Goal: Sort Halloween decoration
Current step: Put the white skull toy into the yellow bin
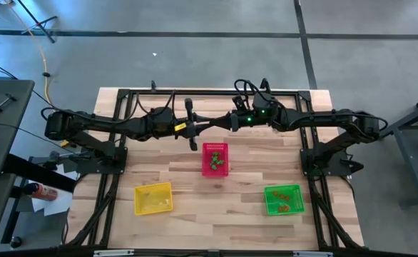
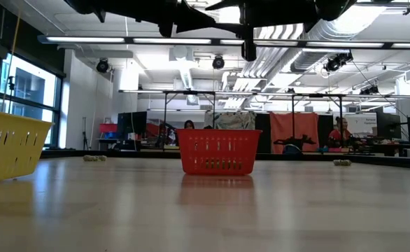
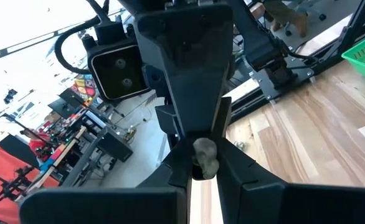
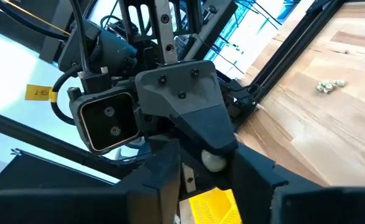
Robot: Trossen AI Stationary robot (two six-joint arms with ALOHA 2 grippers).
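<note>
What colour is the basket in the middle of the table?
Red: the red mesh basket shows best in the low view.

Pale striped wood table [image 1: 195, 178]; red mesh basket [image 1: 215, 158], yellow basket [image 1: 153, 198], green basket [image 1: 284, 200] holding orange trinkets [image 1: 283, 208]; a greyish-yellow trinket [image 3: 205, 156] sits between the black left hand [image 3: 201, 171] fingers
</note>
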